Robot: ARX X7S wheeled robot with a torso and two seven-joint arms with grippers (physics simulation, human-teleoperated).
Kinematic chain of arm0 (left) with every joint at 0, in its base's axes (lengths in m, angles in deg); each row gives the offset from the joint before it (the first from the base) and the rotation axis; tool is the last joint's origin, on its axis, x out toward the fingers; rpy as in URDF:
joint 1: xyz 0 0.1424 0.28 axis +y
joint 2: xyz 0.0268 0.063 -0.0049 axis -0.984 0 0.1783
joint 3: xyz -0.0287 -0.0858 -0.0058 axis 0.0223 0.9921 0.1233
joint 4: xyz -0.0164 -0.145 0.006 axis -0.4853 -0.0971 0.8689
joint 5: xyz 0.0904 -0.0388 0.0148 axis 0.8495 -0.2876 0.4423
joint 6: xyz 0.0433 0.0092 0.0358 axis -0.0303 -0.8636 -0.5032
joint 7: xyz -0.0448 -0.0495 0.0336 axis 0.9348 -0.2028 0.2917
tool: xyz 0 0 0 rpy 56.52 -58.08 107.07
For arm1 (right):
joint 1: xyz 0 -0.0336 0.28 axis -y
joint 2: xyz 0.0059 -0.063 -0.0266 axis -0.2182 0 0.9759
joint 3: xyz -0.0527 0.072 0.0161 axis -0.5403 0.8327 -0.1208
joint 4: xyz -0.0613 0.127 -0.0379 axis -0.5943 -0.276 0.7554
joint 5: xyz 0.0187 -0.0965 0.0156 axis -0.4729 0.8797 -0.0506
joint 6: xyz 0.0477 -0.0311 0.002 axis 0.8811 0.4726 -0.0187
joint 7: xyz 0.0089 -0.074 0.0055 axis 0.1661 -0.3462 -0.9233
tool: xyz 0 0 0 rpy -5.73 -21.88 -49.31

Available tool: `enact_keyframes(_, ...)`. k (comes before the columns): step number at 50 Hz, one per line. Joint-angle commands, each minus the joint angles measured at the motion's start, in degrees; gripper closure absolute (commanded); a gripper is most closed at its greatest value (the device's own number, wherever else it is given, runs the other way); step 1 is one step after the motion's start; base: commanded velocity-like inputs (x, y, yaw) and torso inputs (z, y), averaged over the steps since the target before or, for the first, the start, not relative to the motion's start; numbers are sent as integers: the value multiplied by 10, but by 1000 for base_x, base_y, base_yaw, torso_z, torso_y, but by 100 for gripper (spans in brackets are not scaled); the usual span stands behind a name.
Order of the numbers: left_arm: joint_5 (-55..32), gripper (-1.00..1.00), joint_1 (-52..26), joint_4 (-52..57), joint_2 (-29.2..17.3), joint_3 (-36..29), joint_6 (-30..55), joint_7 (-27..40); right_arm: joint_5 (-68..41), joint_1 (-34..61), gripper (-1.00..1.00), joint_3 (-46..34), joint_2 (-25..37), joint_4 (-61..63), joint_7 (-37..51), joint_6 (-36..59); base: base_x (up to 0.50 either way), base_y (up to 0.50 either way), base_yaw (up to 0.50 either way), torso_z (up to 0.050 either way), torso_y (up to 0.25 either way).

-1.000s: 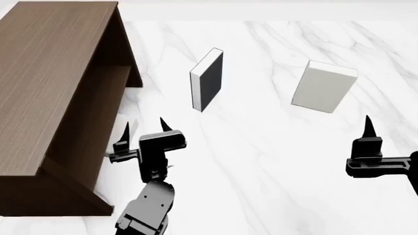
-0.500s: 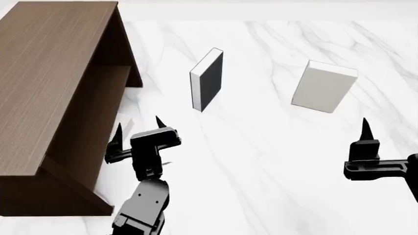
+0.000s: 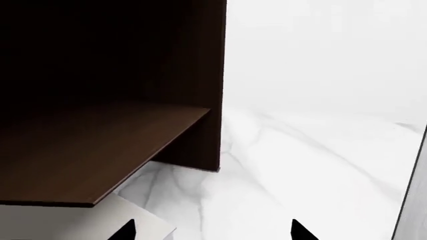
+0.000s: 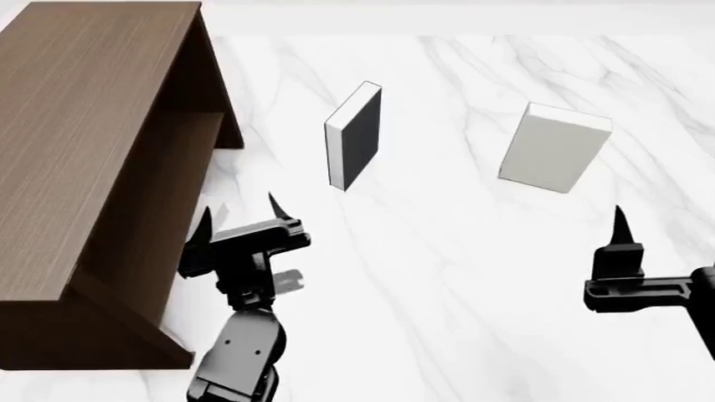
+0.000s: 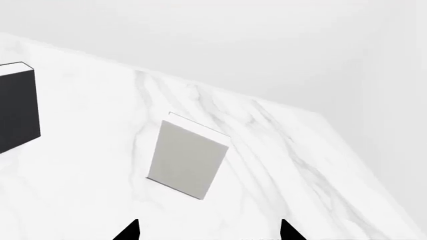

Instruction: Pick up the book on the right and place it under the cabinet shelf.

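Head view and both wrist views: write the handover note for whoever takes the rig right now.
Left gripper: open, empty, close beside the cabinet's open front.
Right gripper: open, empty, short of the book, lined up with it in the right wrist view.
The book stands upright on the marble table, untouched. A black-covered book stands between it and the cabinet.
The cabinet shelf already has a pale book beneath it.
Done: nothing yet with the book.
Left: grasp, carry, slide under shelf.

Left hand (image 4: 238, 219) shifted slightly left and a touch farther away over the last second, rolled so its fingers tilt left, now closer to the cabinet (image 4: 90, 142). Right hand (image 4: 615, 230) shifted slightly left and nearer, with only one finger visible in the head view.
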Motion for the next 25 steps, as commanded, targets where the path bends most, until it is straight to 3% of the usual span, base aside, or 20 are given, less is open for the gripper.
enact_keyframes(1, -18, -100, 6, 63, -13, -19, 3, -62, 5, -7, -100, -3, -4, -2, 0, -4, 0, 0, 0, 0, 0)
enact_keyframes(25, -53, -100, 33, 194, -48, -58, 63, -135, 12, -15, -100, -4, -6, -6, -4, -12, 0, 0, 0, 0, 1)
